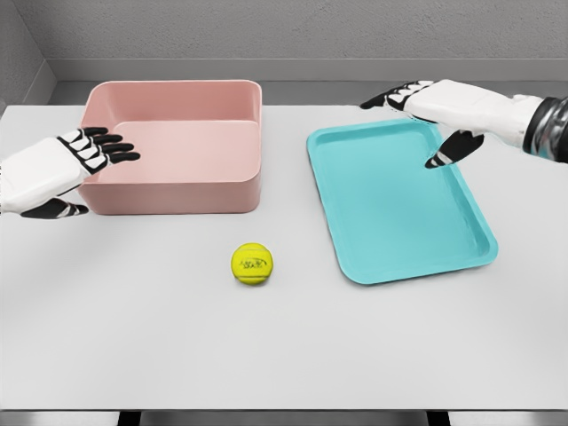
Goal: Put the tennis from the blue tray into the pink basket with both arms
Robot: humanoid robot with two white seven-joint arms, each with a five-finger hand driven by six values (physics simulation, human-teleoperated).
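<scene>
On the surface (133,337) the basket (177,146) sits upper left of the frame and the tray (399,204) right of centre, apart from it. The ball (252,264) lies on the surface below the gap between them, outside both, nearer the frame's centre.

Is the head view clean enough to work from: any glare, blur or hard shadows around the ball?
Head view: light is even and diffuse, with no glare on the table. The tennis ball is sharp and its printed mark shows, with only a faint soft shadow under it. The blue tray, the pink basket, the left hand and the right hand are all in focus; no distortion visible.
</scene>
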